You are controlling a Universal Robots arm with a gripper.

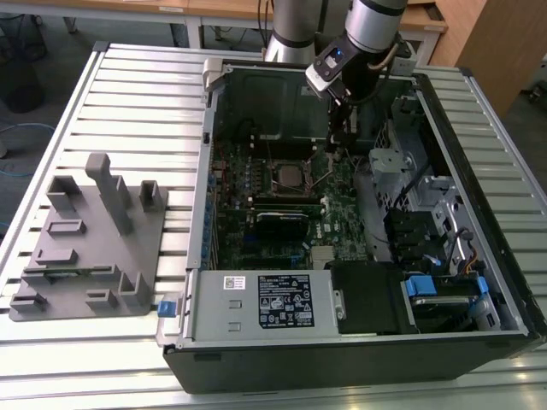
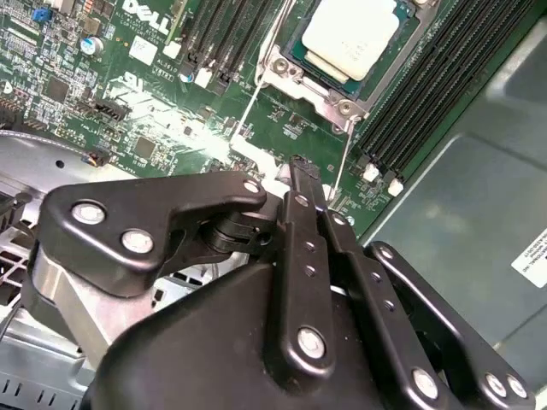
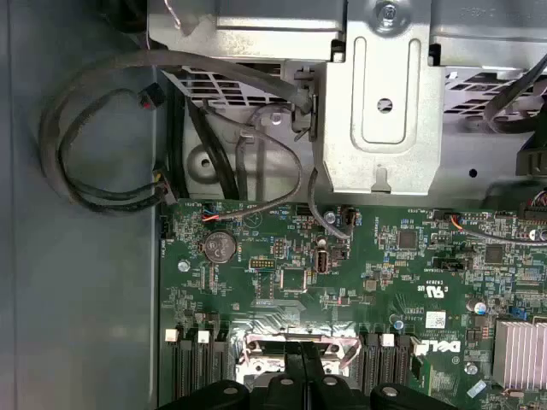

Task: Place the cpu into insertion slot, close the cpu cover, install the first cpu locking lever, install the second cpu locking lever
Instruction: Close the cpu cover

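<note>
The cpu (image 2: 350, 34) lies flat in the insertion slot (image 2: 297, 49), its silver top facing up. The silver cpu cover (image 2: 320, 90) is down around it. Two thin wire levers (image 2: 248, 107) (image 2: 342, 162) stick out from the socket's corners towards me, unlatched. My gripper (image 2: 297, 166) hovers just beside the socket, fingers closed together with nothing visible between them. In the first wrist view the gripper (image 3: 303, 367) hides part of the socket. In the exterior view the gripper (image 1: 340, 147) hangs inside the open case, to the right of the cpu (image 1: 288, 177).
Long memory slots (image 2: 436, 85) flank the socket. A black card (image 1: 282, 224) sits in front of it and a labelled power supply (image 1: 273, 301) nearer still. A metal drive cage (image 3: 385, 94) and looped cables (image 3: 94, 145) stand close by. A grey fixture (image 1: 90, 248) lies outside the case.
</note>
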